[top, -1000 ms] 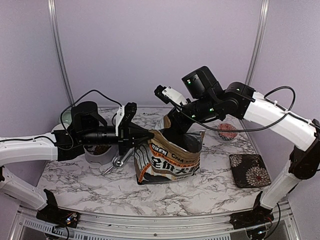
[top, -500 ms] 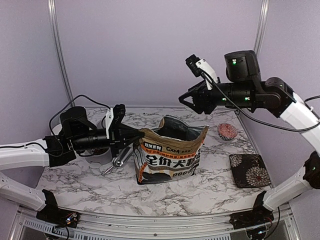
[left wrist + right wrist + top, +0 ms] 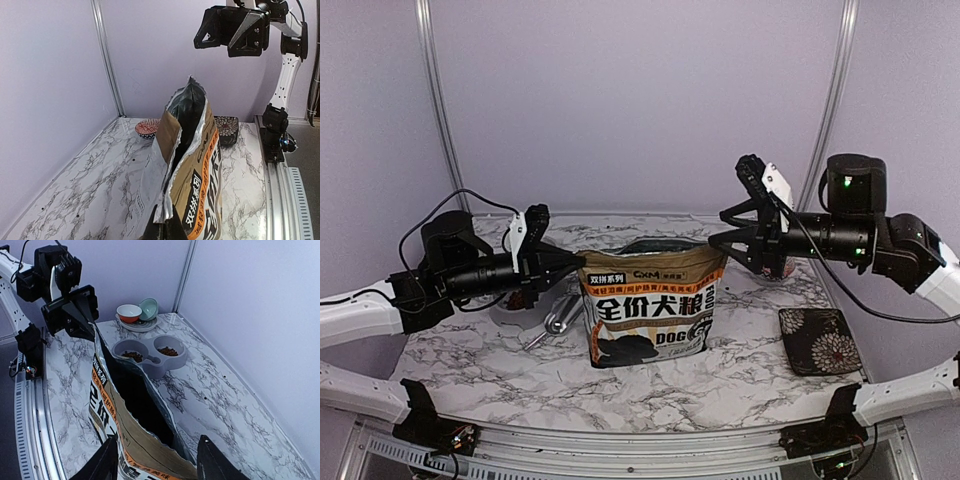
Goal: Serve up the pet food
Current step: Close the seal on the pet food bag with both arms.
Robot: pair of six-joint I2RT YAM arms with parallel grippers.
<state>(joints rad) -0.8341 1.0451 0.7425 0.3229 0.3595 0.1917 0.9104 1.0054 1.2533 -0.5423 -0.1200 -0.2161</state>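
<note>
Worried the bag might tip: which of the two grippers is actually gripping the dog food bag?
The left gripper, shut on the top corner of the dog food bag; the right gripper is open around the other top corner, not gripping it.

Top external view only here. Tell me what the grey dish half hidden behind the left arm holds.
Observer: The grey double-well plastic feeder has reddish-brown kibble pellets in both wells.
Operator: Report the bag's mouth.
Observer: The brown-and-white printed dog-food bag gapes wide. Its inside is dark, and no kibble shows in it.
Operator: Say what sits in the far left corner.
Observer: An orange-lined white bowl and a pale green bowl sit side by side on a grey plate.
</note>
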